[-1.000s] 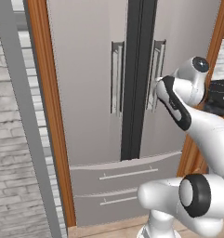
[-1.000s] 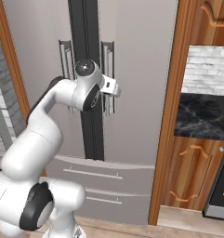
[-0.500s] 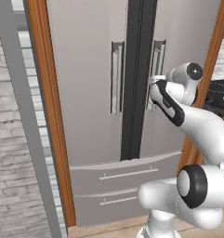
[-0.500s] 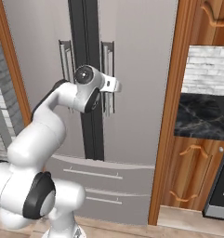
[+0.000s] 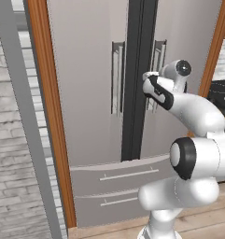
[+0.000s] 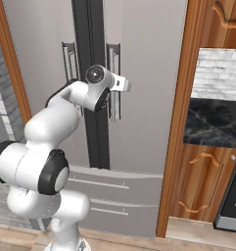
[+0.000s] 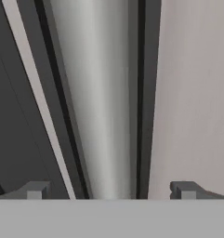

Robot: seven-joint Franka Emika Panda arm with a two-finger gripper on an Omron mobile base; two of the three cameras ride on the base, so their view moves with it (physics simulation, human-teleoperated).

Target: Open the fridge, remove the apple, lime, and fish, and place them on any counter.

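Note:
The grey fridge [image 5: 90, 93] [image 6: 149, 73] stands shut, both doors closed on either side of its dark centre strip [image 5: 138, 79]. My gripper [image 5: 148, 87] [image 6: 122, 85] is at the right door's vertical bar handle [image 5: 157, 56] [image 6: 114, 61], about halfway up it. In the hand view the handle [image 7: 102, 93] runs up between my open gripper [image 7: 108, 190], one fingertip [image 7: 36, 189] on each side, not touching it. The apple, lime and fish are hidden behind the closed doors. A stretch of black marble counter [image 6: 212, 122] lies to the right.
Two lower drawers [image 5: 118, 175] [image 6: 105, 188] sit under the doors. Wooden panels [image 5: 48, 116] [image 6: 185, 112] frame the fridge. A brick wall [image 5: 11, 140] is on the left, brown cabinets [image 6: 207, 181] are under the counter, and a stove edge [image 6: 232, 206] shows at far right.
My hand has moved forward and slightly left, closing in on the right door handle until the bar lies between the fingers. The fridge has stayed shut.

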